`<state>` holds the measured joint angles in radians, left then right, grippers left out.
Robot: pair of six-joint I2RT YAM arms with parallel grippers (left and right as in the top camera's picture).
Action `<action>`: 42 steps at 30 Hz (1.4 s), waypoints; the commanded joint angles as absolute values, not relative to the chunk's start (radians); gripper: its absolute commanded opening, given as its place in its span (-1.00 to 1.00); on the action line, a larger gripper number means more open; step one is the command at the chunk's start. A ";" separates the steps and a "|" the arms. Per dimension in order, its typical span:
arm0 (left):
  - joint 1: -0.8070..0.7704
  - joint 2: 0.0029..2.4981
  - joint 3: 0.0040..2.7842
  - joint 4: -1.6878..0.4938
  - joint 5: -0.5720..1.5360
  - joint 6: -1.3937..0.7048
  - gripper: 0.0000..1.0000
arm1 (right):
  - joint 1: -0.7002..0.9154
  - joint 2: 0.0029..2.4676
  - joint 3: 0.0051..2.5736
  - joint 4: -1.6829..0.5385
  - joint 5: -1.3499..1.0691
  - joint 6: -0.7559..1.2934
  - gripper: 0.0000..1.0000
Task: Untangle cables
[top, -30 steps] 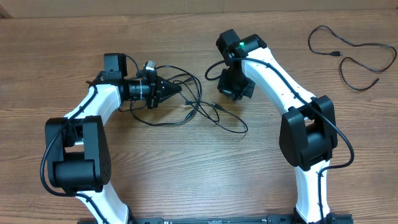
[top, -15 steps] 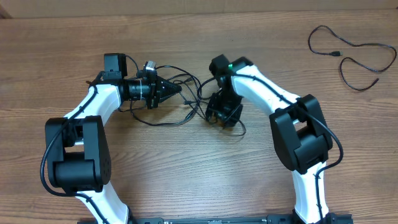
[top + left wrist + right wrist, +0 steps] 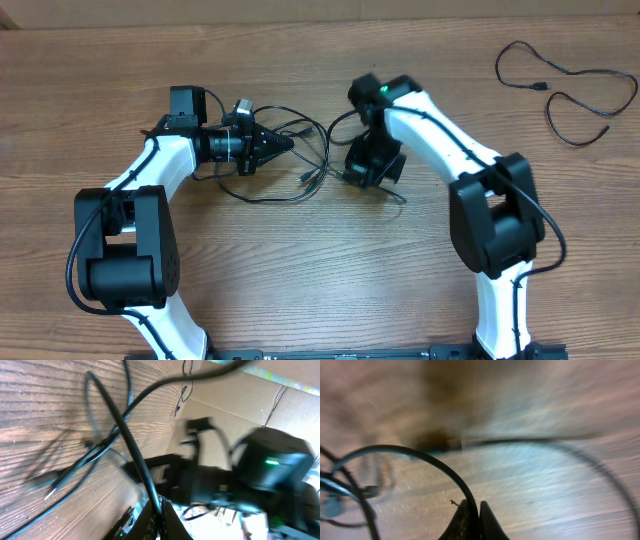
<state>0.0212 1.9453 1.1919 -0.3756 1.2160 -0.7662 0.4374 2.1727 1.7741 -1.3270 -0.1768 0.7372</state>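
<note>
Now that our right claw (image 3: 472,510) has dipped in and pinched a strand, both claws grip the cables (image 3: 306,178) on the table (image 3: 300,290). The left claw (image 3: 287,143) anchors, so we reckon separating's started.

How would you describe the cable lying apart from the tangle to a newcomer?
On the wooden table, look to the far right corner. The lone cable lies there in loose loops, untouched, while the tangled cables sit at the table's middle.
</note>
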 commanded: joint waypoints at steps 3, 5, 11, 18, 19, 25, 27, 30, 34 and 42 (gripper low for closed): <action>0.033 1.950 1.208 -0.369 1.224 -0.732 -0.91 | 0.430 2.070 1.872 -1.293 0.098 0.619 -0.93; 0.033 1.950 1.208 -0.370 1.224 -0.732 -0.92 | 0.431 2.070 1.871 -1.267 0.133 0.616 -0.93; 0.033 1.950 1.208 -0.374 1.224 -0.731 -0.92 | 0.430 2.071 1.871 -1.213 0.238 0.627 -0.93; 0.033 1.950 1.208 -0.400 1.224 -0.694 -0.92 | 0.430 2.071 1.871 -1.205 0.390 0.627 -0.93; 0.033 1.950 1.208 -0.400 1.224 -0.694 -0.92 | 0.430 2.071 1.871 -1.205 0.427 0.627 -0.92; 0.033 1.950 1.208 -0.400 1.224 -0.694 -0.92 | 0.430 2.071 1.871 -1.205 0.546 0.628 -0.93; 0.033 1.950 1.208 -0.400 1.224 -0.694 -0.92 | 0.430 2.071 1.871 -1.205 0.562 0.628 -0.92; 0.033 1.950 1.208 -0.400 1.224 -0.694 -0.92 | 0.430 2.071 1.871 -1.201 0.644 0.658 -0.92; 0.033 1.950 1.208 -0.400 1.224 -0.694 -0.92 | 0.430 2.071 1.871 -1.197 0.607 0.657 -0.91; 0.032 1.950 1.208 -0.439 1.175 -0.678 -0.92 | 0.430 2.071 1.871 -1.212 0.391 0.625 -0.70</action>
<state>0.0261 1.9453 1.1923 -0.4191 1.2072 -0.7223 0.4324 2.0907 1.8572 -1.2129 0.4248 0.6384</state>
